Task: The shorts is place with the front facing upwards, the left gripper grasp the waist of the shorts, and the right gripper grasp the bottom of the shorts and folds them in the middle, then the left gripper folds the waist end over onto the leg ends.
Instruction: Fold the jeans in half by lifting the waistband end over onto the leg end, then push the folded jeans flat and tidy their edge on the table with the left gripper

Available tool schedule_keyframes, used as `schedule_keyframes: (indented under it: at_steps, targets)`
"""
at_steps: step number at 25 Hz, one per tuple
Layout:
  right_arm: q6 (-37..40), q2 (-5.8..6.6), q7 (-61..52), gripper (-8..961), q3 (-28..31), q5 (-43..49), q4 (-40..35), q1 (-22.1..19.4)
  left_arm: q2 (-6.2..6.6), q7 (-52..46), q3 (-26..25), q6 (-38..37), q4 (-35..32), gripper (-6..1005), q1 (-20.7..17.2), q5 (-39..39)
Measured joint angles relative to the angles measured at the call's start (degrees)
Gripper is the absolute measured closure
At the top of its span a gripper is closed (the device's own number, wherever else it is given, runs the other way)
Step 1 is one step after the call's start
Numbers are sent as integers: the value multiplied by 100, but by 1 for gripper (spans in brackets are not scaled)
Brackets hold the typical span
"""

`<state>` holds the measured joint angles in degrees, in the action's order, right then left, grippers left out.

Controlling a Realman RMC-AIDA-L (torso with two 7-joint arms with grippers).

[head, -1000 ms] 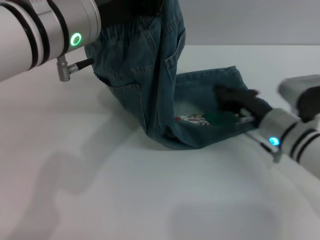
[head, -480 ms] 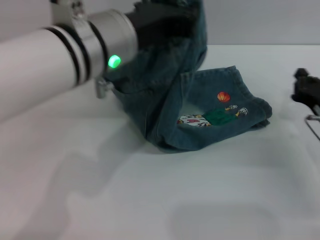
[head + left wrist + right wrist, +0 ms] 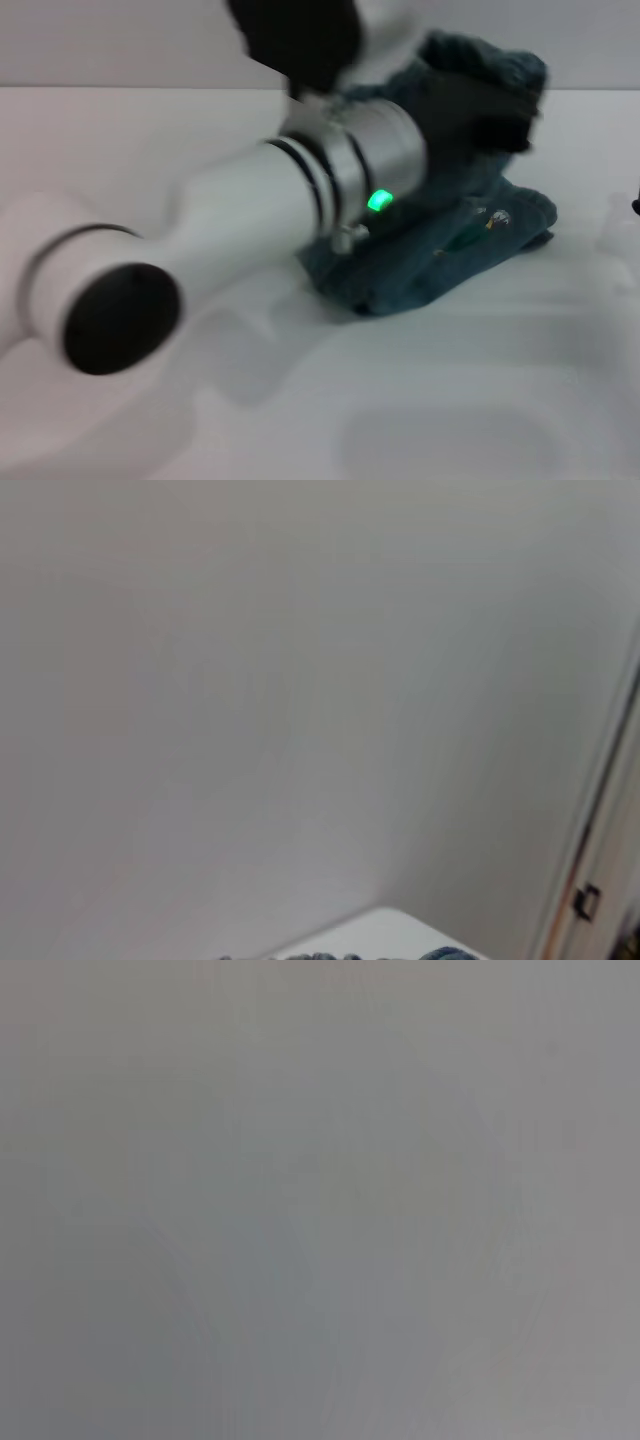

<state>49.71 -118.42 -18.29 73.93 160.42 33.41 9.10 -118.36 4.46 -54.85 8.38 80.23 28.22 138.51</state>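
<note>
The white table [image 3: 150, 140] fills the head view, and across it the left arm [image 3: 260, 215] now reaches from near left toward the far right, covering much of the cloth. A second ago it stood at the far left with the waist lifted high. Half a second ago it was partway across, so it has swung the waist over toward the leg ends.

The denim shorts [image 3: 440, 255] lie right of centre, already doubled lengthwise, their lower layer flat on the table with a bit of the printed patch showing. The waist end is bunched in the air at the far right, above the leg ends.

The left pincer [image 3: 490, 115] is a dark blur there, closed on the waist of the shorts. How tightly it grips I cannot tell through the blur.

The right pincer has gone from the cloth. A second ago it pressed on the leg ends, and now only a dark sliver shows at the right edge, so I cannot tell its state.

I judge the final fold is under way, with lowering and release left.
</note>
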Motion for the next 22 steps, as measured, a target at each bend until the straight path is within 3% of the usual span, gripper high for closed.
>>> schedule_keyframes:
  at_steps: [5, 9, 17, 22]
  targets:
    - [-1, -8, -42, 954, -6, 353, 57, -7, -20, -61, 403, -455, -514, 825, 458, -48]
    - [-9, -7, -55, 954, -21, 386, 70, -20, -11, -49, 433, -614, -538, 816, 460, -49]
    - [159, -7, -69, 954, -107, 387, 94, -120, 7, -26, 396, -654, -518, 515, 426, -53]
    - [315, -13, -29, 954, -190, 416, 83, -144, 37, 21, 397, -605, -355, 298, 119, 19]
